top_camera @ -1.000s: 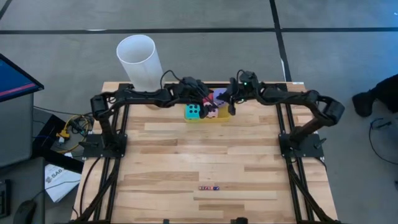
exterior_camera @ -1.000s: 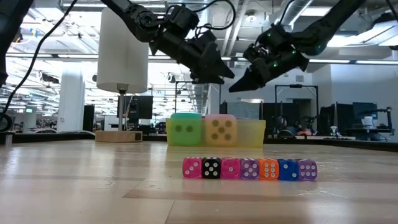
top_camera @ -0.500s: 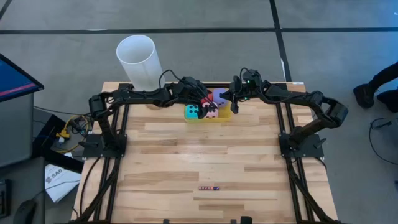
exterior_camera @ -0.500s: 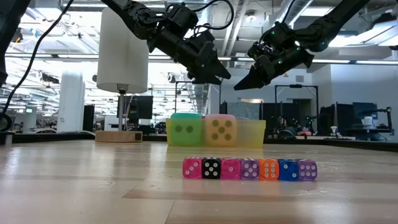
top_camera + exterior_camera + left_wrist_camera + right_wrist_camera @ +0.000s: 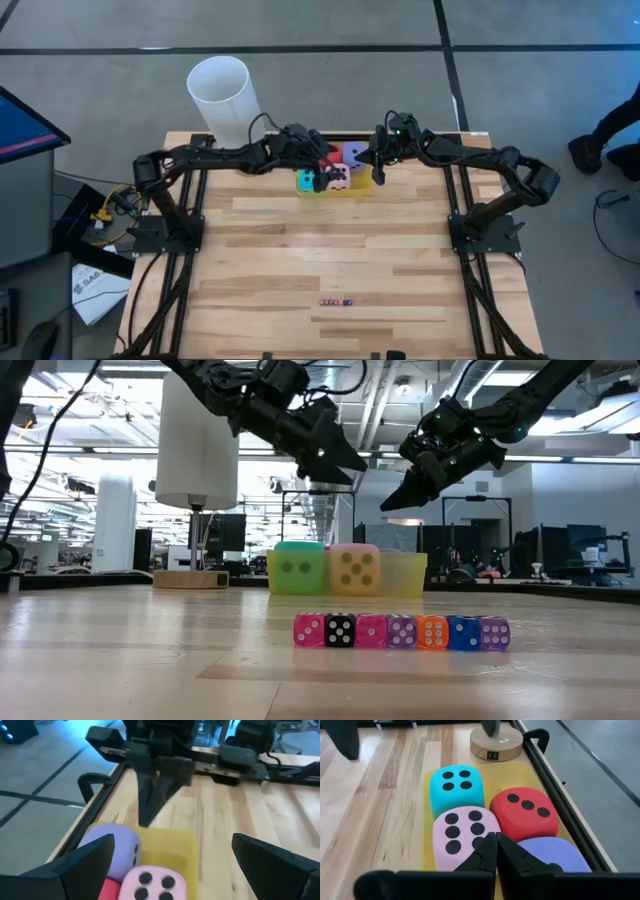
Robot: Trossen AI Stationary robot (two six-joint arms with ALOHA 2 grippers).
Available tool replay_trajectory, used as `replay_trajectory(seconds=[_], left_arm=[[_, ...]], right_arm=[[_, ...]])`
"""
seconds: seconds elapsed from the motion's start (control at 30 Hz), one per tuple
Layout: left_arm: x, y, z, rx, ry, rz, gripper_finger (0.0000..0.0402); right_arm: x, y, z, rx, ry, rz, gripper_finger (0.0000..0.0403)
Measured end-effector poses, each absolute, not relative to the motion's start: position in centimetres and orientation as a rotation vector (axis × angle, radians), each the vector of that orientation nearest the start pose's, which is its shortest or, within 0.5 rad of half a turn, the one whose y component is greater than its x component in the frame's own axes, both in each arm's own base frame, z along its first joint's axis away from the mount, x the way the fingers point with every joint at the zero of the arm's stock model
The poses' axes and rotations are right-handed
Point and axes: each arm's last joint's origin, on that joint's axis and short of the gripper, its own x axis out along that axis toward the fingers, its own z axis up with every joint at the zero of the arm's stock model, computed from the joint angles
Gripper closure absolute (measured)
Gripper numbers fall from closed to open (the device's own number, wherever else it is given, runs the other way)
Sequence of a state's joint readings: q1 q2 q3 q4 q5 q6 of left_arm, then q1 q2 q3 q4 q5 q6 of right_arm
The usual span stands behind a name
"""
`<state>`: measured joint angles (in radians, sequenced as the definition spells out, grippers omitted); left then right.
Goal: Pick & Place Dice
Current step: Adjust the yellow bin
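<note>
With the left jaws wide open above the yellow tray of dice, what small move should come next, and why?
Probably draw the left gripper back to the left, away from the tray. Its jaws stand open and hover above the yellow tray, gripping nothing, while all four dice sit packed together there. The right gripper is shut and empty beside it.

Robotics lab, workstation monitors [image 5: 600, 550], exposed ceiling ducts [image 5: 480, 375]
</note>
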<state>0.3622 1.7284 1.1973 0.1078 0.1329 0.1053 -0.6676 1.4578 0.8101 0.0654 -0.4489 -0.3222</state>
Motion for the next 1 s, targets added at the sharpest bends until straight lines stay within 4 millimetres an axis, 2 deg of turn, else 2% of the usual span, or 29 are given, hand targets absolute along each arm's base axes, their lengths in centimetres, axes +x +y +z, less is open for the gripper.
replay_trajectory(seconds=[0.37, 0.57, 0.77, 0.87, 1.0], left_arm=[[30.9, 11.2, 26.2, -0.037, 0.346, 0.213, 0.0009], [28.1, 9.7, 28.2, -0.148, 0.241, 0.224, 0.0009], [25.7, 8.9, 30.5, -0.098, 0.145, 0.220, 0.0009], [24.6, 8.4, 30.7, -0.097, 0.130, 0.216, 0.0009], [23.5, 7.9, 29.8, -0.061, 0.139, 0.207, 0.0009]], right_arm=[[25.1, -16.5, 21.4, -0.014, 0.522, -0.086, 0.0403], [25.4, -16.1, 21.4, -0.020, 0.523, -0.073, 0.0403], [25.4, -16.1, 21.4, -0.021, 0.520, -0.074, 0.0403], [25.4, -16.1, 21.4, -0.021, 0.520, -0.073, 0.0403], [25.5, -16.0, 21.4, 0.018, 0.519, -0.078, 0.0403]])
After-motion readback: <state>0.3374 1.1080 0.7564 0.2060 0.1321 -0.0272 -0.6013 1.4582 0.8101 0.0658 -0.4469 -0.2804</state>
